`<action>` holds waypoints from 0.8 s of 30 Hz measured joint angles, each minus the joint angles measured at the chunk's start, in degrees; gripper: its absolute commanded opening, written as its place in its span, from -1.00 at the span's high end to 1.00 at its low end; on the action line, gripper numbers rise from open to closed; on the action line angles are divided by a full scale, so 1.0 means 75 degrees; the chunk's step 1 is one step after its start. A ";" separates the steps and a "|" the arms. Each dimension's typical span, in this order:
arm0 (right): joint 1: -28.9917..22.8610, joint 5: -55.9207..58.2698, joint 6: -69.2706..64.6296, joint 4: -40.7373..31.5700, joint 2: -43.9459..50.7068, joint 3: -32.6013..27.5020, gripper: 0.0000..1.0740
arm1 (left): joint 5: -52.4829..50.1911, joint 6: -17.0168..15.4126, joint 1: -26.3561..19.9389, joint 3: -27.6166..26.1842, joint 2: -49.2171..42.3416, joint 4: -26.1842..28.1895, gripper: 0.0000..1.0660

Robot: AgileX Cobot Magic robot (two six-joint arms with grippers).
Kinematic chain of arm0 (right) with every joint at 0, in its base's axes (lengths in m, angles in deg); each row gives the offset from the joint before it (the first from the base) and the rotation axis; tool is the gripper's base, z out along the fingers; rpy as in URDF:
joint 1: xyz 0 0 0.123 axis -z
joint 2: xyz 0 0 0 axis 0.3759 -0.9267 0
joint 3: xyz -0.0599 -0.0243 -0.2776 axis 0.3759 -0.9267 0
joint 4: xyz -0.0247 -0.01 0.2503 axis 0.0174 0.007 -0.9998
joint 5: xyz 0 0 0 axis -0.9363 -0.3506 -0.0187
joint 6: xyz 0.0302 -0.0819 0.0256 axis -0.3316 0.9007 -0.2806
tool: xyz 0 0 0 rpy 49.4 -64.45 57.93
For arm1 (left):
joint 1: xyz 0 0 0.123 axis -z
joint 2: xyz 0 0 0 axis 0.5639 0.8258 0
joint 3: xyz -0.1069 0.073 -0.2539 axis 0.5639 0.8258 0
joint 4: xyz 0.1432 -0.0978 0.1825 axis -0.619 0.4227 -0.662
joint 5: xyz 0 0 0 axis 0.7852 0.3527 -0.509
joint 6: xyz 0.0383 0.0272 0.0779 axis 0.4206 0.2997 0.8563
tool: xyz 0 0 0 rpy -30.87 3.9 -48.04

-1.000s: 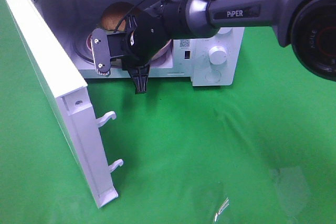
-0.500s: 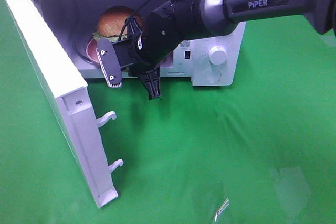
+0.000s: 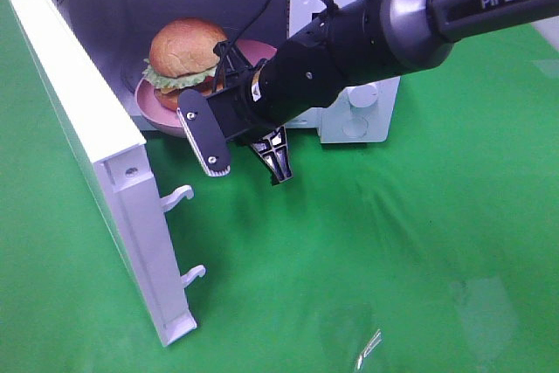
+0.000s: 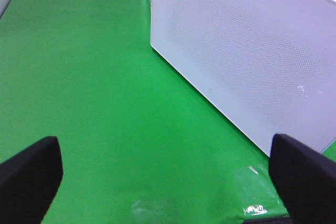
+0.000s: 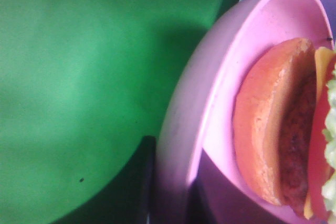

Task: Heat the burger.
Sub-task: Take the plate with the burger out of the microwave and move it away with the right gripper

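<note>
The burger (image 3: 182, 47), golden buns with green lettuce, sits on a pink plate (image 3: 157, 104) at the mouth of the open white microwave (image 3: 349, 120). My right gripper (image 3: 229, 86) reaches in from the right and is shut on the plate's near rim. In the right wrist view the plate rim (image 5: 184, 129) runs between the dark fingers (image 5: 147, 182), with the burger (image 5: 273, 124) close up. My left gripper (image 4: 168, 182) is open wide over the green cloth, facing a white perforated panel (image 4: 241, 51). It is out of the exterior view.
The microwave door (image 3: 96, 155) stands swung open to the left, with two latch hooks (image 3: 179, 196) sticking out toward the cloth. A knob (image 3: 362, 93) is on the microwave's right panel. A small shiny scrap (image 3: 370, 347) lies on the green cloth (image 3: 393, 242) near the front.
The right arm has swung down and to the right in the exterior view. The plate and burger, earlier mostly hidden behind the arm, now mostly show at the microwave's opening.
</note>
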 measured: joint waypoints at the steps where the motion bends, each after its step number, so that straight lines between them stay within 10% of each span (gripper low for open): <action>1: -0.0008 -0.0130 0.0008 0.0000 0.0153 -0.0222 1.00 | 0.0000 0.0000 0.0000 0.0000 0.0000 0.0000 -0.89; 24: -0.0038 -0.1123 0.0138 0.0038 0.1933 -0.2704 1.00 | 0.0000 0.0000 0.0000 0.0000 0.0000 0.0000 -0.89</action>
